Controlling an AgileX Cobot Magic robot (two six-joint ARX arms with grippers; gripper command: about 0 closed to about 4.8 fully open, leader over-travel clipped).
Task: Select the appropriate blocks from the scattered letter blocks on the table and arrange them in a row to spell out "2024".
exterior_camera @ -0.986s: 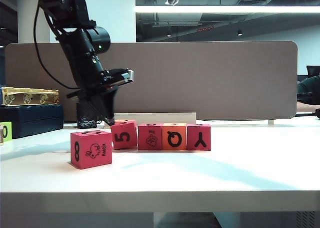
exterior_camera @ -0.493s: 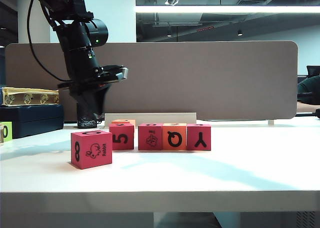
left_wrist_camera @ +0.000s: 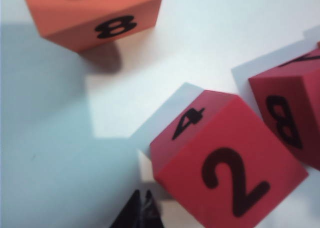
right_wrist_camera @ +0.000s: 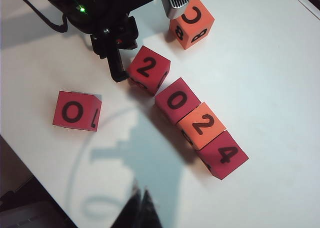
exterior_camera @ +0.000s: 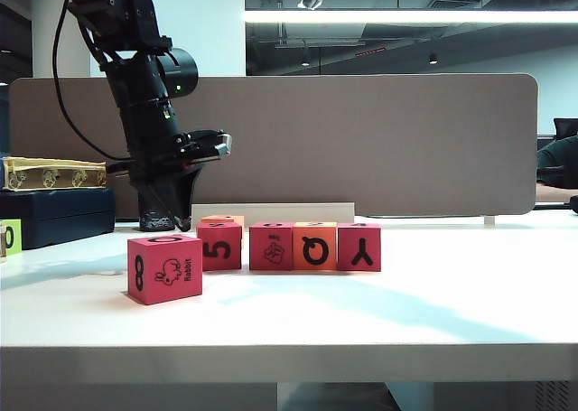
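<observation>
Hanging at left of centre in the exterior view, the left gripper (exterior_camera: 172, 219) is closed on nothing just left of the pink 5 cube (exterior_camera: 220, 246), which stands a little apart from the drawing cube (exterior_camera: 271, 247), orange Q cube (exterior_camera: 315, 246) and Y cube (exterior_camera: 359, 247) on the white table (exterior_camera: 361, 312). Its wrist view has the fingertips (left_wrist_camera: 137, 213) at the bottom edge beside that cube's 2 face (left_wrist_camera: 232, 180), probably placed to nudge it. The right wrist view shows the right gripper (right_wrist_camera: 140, 210) pinched shut and empty at the bottom, high enough to show the tops reading 2, 0, 2, 4, the first skewed.
</observation>
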